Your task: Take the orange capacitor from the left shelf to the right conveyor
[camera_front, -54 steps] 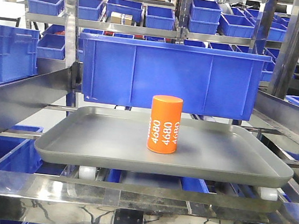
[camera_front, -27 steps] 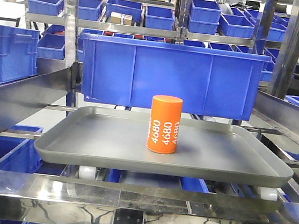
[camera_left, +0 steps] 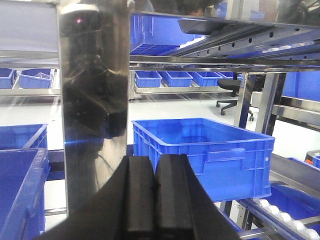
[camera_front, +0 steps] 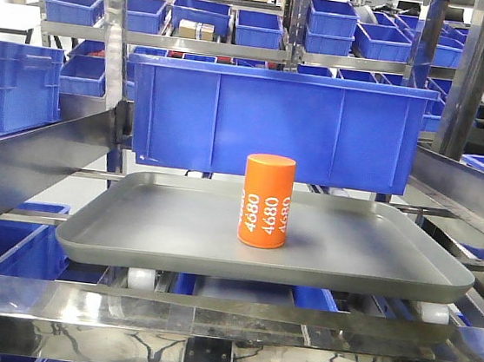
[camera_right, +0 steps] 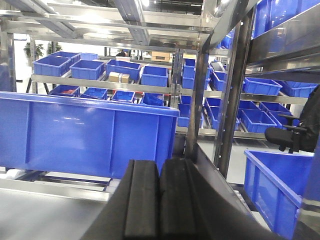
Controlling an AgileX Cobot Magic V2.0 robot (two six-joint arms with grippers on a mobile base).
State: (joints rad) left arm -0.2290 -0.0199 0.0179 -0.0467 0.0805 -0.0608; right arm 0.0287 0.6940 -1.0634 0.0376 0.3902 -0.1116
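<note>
The orange capacitor [camera_front: 266, 201] stands upright in the middle of the dark grey tray [camera_front: 132, 221] on the left shelf [camera_front: 207, 334], with white "4680" on its side. Neither gripper shows in the front view. My left gripper [camera_left: 155, 165] is shut and empty, facing a steel post and a blue bin. My right gripper [camera_right: 159, 170] is shut and empty, low beside the grey tray [camera_right: 40, 215], facing a long blue bin. The capacitor is out of both wrist views. The right conveyor is out of view.
A long blue bin [camera_front: 279, 124] sits right behind the tray. A steel rail [camera_front: 225, 328] crosses in front of the tray. Steel side rails [camera_front: 16, 164] slope at both sides. More blue bins [camera_front: 200, 15] fill the racks behind. A steel post [camera_left: 92, 100] is close to my left gripper.
</note>
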